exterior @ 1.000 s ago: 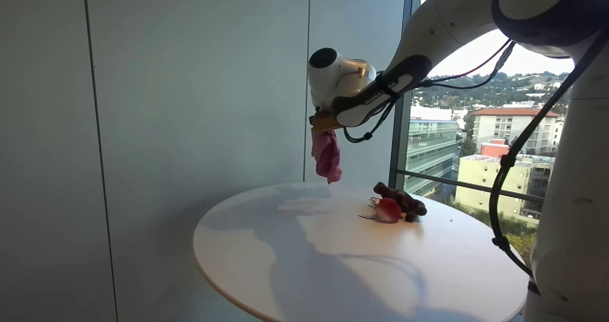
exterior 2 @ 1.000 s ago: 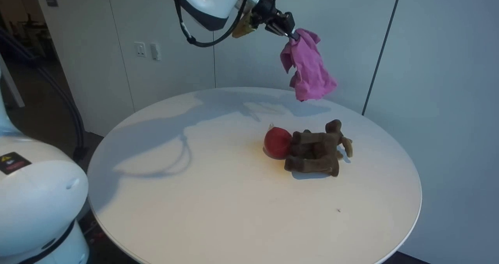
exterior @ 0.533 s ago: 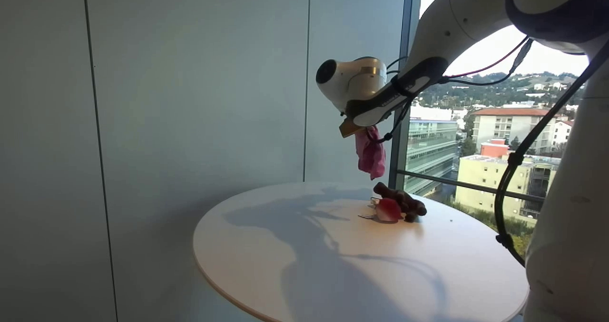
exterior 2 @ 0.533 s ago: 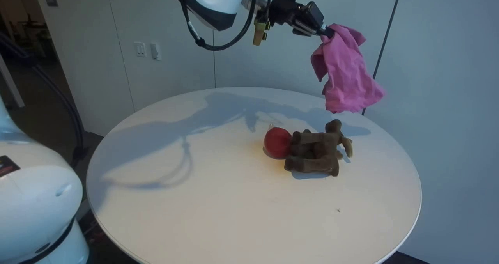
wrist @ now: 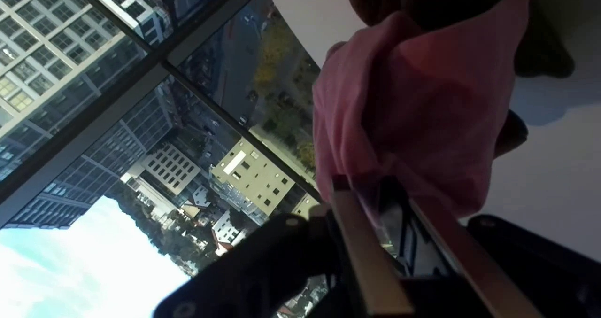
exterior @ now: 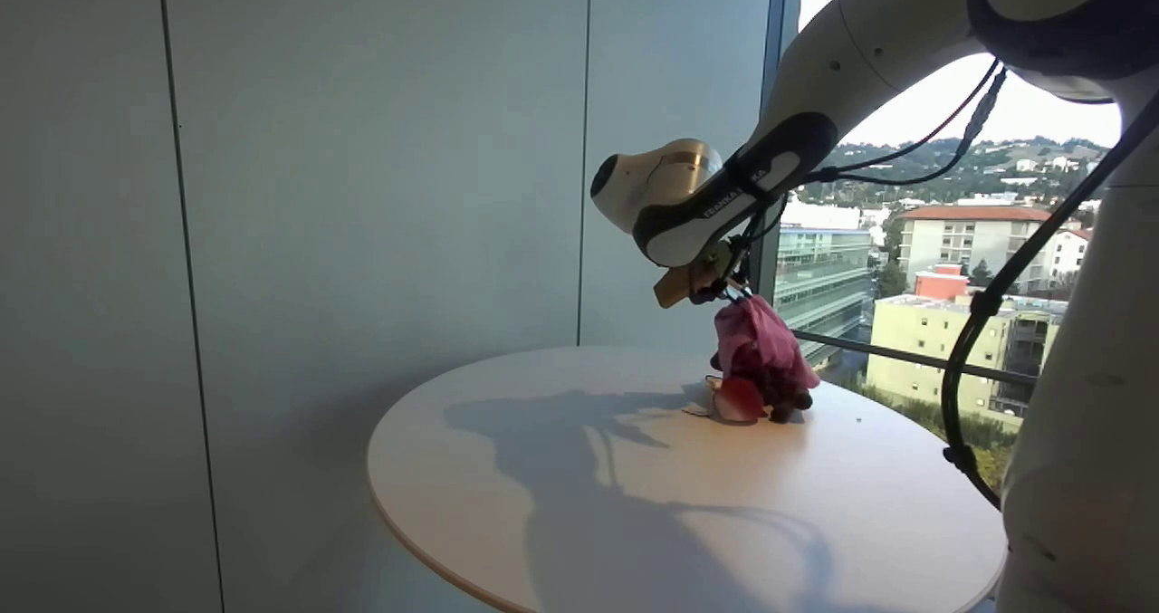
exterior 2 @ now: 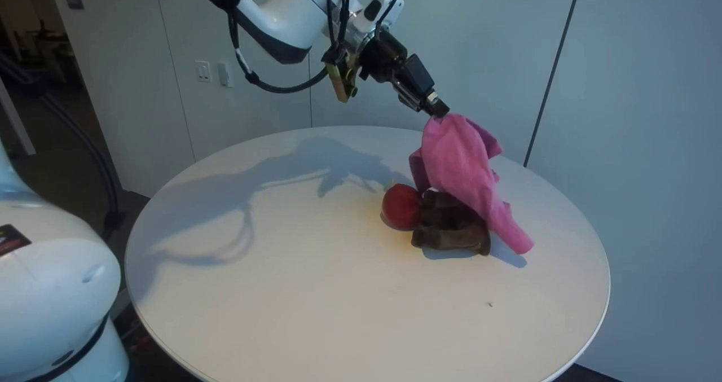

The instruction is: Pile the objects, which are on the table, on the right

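A pink cloth hangs in a peak from my gripper, its lower part draped over the brown plush toy. The toy lies on the white round table, its head end hidden by the cloth. A red round object sits against the toy's legs. In an exterior view the cloth covers much of the toy behind the red object. In the wrist view my gripper has its fingertips close together on the cloth, with a narrow gap lower between the fingers.
The table has a round edge, with a wall behind it. A large window stands beside the table. A cable loop hangs from the arm. A tiny speck lies on the table.
My gripper has carried the cloth sideways to above the toy, then lowered it. The cloth hung in the air before and now rests over the toy. The red object and toy have not moved.
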`<act>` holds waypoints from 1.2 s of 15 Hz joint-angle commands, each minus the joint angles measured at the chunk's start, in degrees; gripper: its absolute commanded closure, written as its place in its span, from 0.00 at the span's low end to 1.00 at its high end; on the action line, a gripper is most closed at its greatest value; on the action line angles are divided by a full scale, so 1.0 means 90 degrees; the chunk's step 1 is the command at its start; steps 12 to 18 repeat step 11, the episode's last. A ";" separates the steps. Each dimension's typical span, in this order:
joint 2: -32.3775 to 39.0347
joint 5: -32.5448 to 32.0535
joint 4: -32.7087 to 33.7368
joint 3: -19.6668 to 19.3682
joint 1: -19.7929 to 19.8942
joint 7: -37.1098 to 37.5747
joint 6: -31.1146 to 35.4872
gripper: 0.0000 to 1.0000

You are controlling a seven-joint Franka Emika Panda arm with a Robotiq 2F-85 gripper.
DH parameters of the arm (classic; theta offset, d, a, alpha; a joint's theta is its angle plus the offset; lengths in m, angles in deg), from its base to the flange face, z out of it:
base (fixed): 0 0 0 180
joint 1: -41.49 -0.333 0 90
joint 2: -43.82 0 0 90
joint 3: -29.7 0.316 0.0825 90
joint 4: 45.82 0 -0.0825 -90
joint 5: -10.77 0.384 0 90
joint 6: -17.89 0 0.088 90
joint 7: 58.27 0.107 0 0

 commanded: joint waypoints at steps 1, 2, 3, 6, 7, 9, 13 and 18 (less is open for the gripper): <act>-0.0218 0.1370 -0.0077 0.0061 -0.0033 -0.0284 0.0068 0.45; -0.0246 0.1737 -0.0081 0.0063 -0.0028 -0.0347 0.0161 0.37; -0.0014 0.1236 -0.0024 0.0110 0.0027 -0.0111 0.0028 0.55; -0.0063 0.1623 -0.0022 0.0134 0.0023 -0.0197 0.0041 0.37; -0.0076 0.1632 -0.0022 0.0135 0.0024 -0.0202 0.0042 0.36; -0.0085 0.1636 -0.0022 0.0135 0.0025 -0.0205 0.0042 0.37; -0.0085 0.1638 -0.0022 0.0135 0.0025 -0.0206 0.0042 0.37; -0.0085 0.1638 -0.0022 0.0135 0.0025 -0.0206 0.0042 0.37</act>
